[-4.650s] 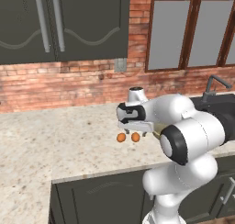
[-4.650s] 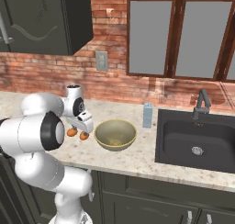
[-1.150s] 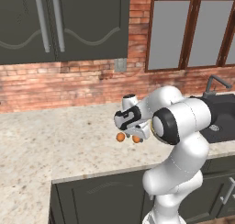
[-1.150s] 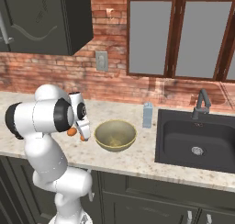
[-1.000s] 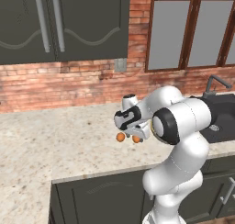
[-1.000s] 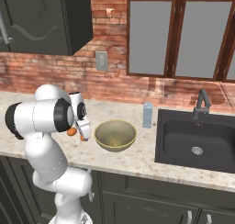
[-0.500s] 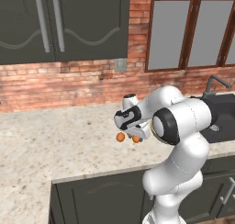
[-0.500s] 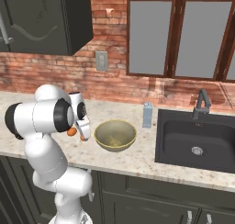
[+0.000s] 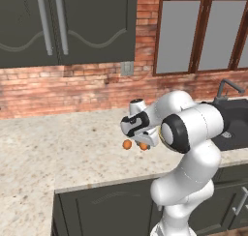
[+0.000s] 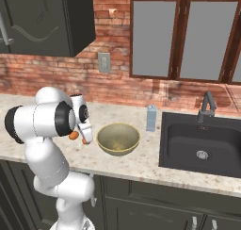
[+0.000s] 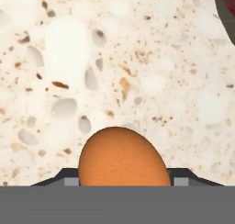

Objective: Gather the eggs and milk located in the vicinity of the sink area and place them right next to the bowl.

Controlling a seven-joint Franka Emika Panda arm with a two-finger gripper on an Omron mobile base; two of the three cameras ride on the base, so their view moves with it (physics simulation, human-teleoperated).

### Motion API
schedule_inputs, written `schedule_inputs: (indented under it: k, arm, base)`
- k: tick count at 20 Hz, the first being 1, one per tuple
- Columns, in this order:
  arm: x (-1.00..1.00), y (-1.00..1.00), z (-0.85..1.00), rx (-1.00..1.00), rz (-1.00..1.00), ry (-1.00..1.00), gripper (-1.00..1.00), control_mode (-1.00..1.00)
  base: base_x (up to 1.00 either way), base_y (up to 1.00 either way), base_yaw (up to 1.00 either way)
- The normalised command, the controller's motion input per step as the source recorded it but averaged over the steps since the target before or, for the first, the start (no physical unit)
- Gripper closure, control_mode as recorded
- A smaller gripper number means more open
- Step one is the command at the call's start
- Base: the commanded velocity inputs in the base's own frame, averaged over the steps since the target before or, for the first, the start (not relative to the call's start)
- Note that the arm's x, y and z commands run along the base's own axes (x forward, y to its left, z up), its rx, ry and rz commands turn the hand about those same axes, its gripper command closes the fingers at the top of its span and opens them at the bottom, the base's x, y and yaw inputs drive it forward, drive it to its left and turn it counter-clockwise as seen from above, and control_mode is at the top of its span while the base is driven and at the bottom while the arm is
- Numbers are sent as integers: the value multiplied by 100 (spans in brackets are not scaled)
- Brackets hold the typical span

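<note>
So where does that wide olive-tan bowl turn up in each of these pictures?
Left base view: hidden behind the white arm.
Right base view: the wide olive-tan bowl sits mid-frame on the speckled counter, left of the dark sink.
Hand view: a dark curved edge at the top right corner may be its rim.
Shared landmark: the small orange-brown egg beside the gripper.

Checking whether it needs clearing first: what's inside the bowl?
The bowl looks empty: only its olive-tan inner surface shows. The near rim hides a strip of the inside wall.
</note>
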Motion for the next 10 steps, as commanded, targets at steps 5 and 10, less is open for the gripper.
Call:
schedule_inputs:
  k: [5,10]
  arm:
    - [-9,0,1,-1,-10,0,100,-100]
    - [-2,0,14,-2,-18,-2,100,-100]
  base:
    - [0,0,0]
    - [0,0,0]
